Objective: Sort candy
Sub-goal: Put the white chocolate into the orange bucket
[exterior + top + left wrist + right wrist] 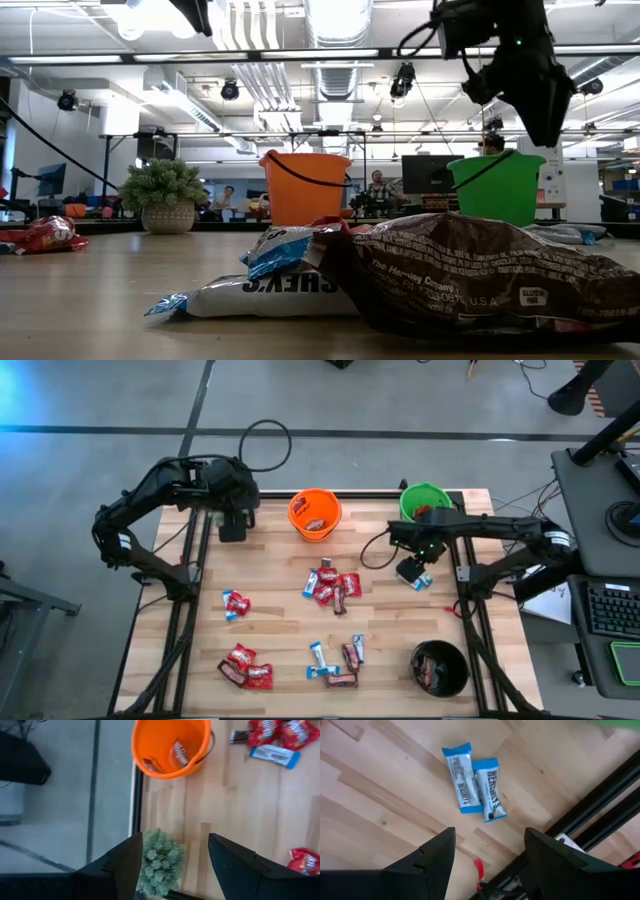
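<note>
The wooden table (270, 630) fills the middle of the high view, and the candy lies on it in loose groups. One cluster of red packets, blue-and-white bars and dark bars (330, 586) sits at the centre of the frame. A single red packet (236, 603) lies left of centre. Two red packets (246, 668) and a dark bar lie at the lower left, and a mix of blue-and-white and dark bars (338, 663) lies at the lower middle.

The orange bucket (315, 513) at the upper middle holds a few pieces. The green bucket (425, 501) stands to its right. The black bucket (440, 667) at the lower right holds some dark bars.

The right gripper (412, 571) hangs right of centre, below the green bucket, fingers spread and holding nothing. Its wrist view shows two blue-and-white bars (474, 784) lying side by side and touching on the wood beneath it.

The left gripper (232, 526) waits at the upper left, beside the orange bucket. Its fingers are spread and empty, and a small green plant (160, 862) sits between them in its wrist view.
</note>
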Robot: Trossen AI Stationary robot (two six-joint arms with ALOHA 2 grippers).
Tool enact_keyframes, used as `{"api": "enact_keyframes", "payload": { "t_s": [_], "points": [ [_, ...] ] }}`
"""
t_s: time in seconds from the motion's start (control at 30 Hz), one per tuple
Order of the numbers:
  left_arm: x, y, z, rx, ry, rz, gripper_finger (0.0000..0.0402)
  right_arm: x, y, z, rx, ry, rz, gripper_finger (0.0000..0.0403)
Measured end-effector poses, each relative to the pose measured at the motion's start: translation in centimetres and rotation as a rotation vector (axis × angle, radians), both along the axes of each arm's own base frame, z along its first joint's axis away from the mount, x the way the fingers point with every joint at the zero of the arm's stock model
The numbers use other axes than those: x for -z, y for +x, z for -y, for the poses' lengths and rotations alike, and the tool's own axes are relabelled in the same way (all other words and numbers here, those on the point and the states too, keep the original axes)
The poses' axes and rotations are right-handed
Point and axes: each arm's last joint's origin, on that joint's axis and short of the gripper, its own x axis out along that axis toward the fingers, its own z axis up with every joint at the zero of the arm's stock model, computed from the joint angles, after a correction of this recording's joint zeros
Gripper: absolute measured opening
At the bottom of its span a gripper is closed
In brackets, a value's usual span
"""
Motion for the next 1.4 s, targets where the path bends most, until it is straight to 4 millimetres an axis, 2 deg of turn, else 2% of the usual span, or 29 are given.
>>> {"api": "enact_keyframes", "payload": {
  "t_s": [0.4, 0.63, 0.9, 1.17, 1.4],
  "points": [
    [-0.1, -0.1, -0.2, -0.158, -0.001, 0.057, 0.0207, 2.7, -3.2, -0.5, 0.021, 0.018, -0.020, 0.0228],
    [-0.1, -0.3, -0.8, -0.255, 0.046, 0.066, 0.0207, 3.5, -3.6, -0.8, 0.007, 0.052, 0.080, 0.0228],
    [0.0, -0.4, -3.2, -0.337, 0.070, 0.088, 0.0207, 4.7, -4.3, 0.4, 0.008, 0.061, 0.074, 0.0228],
    [0.9, 0.5, -5.1, -0.349, 0.077, 0.021, 0.0207, 5.4, -4.1, 1.3, 0.021, 0.075, 0.137, 0.0228],
    [1.4, 0.9, -5.4, -0.310, 0.079, -0.035, 0.0207, 7.0, -4.3, 1.2, 0.042, 0.069, 0.150, 0.0228]
  ]
}}
